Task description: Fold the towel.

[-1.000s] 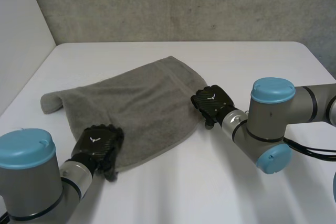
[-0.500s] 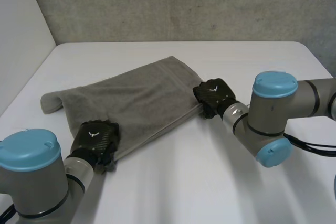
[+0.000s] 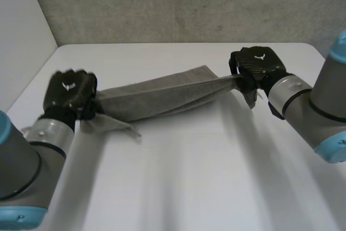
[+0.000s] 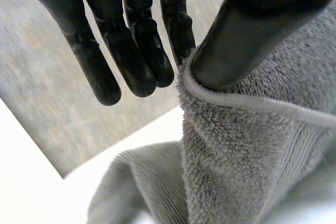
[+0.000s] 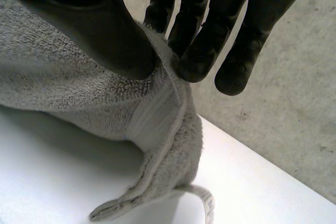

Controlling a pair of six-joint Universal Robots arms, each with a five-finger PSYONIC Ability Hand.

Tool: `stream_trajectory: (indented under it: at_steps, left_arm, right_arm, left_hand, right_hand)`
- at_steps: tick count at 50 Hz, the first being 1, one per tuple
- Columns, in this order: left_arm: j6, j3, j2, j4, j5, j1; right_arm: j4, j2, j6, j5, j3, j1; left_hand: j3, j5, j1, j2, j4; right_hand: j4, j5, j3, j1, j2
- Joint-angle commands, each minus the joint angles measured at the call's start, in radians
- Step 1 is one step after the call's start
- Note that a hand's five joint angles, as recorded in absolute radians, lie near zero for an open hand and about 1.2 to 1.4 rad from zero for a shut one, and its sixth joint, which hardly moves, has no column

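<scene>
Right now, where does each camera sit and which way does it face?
Head: behind and between the arms, looking down at the table; both arms show, left hand and right hand holding the towel by its ends.
Left wrist: on that wrist, looking along its palm; own hand pinches the towel's edge.
Right wrist: same, own hand pinching the towel's edge.
Shared: the towel.

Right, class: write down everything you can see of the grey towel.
The towel is grey terry cloth with a stitched hem and a small white label at one corner. It is bunched into a long band stretched over the white table. The left robot hand pinches one end between thumb and fingers, the right robot hand the other. A loose flap droops near the left robot hand.
</scene>
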Motion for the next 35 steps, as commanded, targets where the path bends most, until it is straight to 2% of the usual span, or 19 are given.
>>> stream_trajectory:
  at_steps: [1, 8, 14, 16, 19, 21, 30, 35]
  left_arm:
    - [0.0, 0.054, 0.077, -0.009, 0.036, -0.001]
    - [0.006, 0.127, 0.144, -0.037, 0.07, 0.035]
    - [0.006, 0.166, 0.158, -0.078, 0.082, 0.056]
    - [0.003, 0.167, 0.154, -0.098, 0.096, 0.061]
    - [0.005, 0.162, 0.141, -0.104, 0.102, 0.062]
    - [0.005, 0.14, 0.099, -0.114, 0.111, 0.062]
    - [0.006, 0.052, -0.144, -0.129, 0.139, 0.061]
    - [0.005, 0.024, -0.299, -0.141, 0.189, 0.062]
  right_arm:
    - [0.118, -0.165, 0.003, -0.024, -0.009, -0.002]
    - [0.136, -0.369, 0.057, -0.08, -0.056, -0.083]
    - [0.207, -0.391, 0.067, -0.128, -0.106, -0.135]
    - [0.262, -0.363, 0.063, -0.171, -0.116, -0.164]
    - [0.27, -0.305, 0.051, -0.185, -0.113, -0.172]
    - [0.271, -0.281, 0.035, -0.183, -0.107, -0.172]
    - [0.277, -0.15, -0.063, -0.171, -0.083, -0.167]
    - [0.274, -0.124, -0.069, -0.174, -0.066, -0.166]
  left_hand:
    - [0.145, 0.153, 0.153, 0.142, 0.14]
    - [0.122, 0.129, 0.129, 0.119, 0.117]
    - [0.078, 0.085, 0.085, 0.075, 0.073]
    - [0.002, 0.009, 0.009, -0.001, -0.003]
    - [-0.09, -0.082, -0.082, -0.092, -0.095]
    - [-0.268, -0.261, -0.261, -0.271, -0.273]
    - [-0.248, -0.241, -0.241, -0.251, -0.253]
    - [-0.257, -0.249, -0.249, -0.26, -0.262]
  right_hand:
    - [0.069, 0.061, 0.07, 0.076, 0.106]
    - [0.069, 0.061, 0.07, 0.076, 0.106]
    - [0.069, 0.061, 0.07, 0.076, 0.106]
    - [0.069, 0.061, 0.07, 0.076, 0.106]
    - [0.069, 0.061, 0.07, 0.076, 0.106]
    - [0.069, 0.061, 0.07, 0.076, 0.106]
    - [0.069, 0.061, 0.07, 0.076, 0.106]
    - [0.069, 0.061, 0.07, 0.076, 0.106]
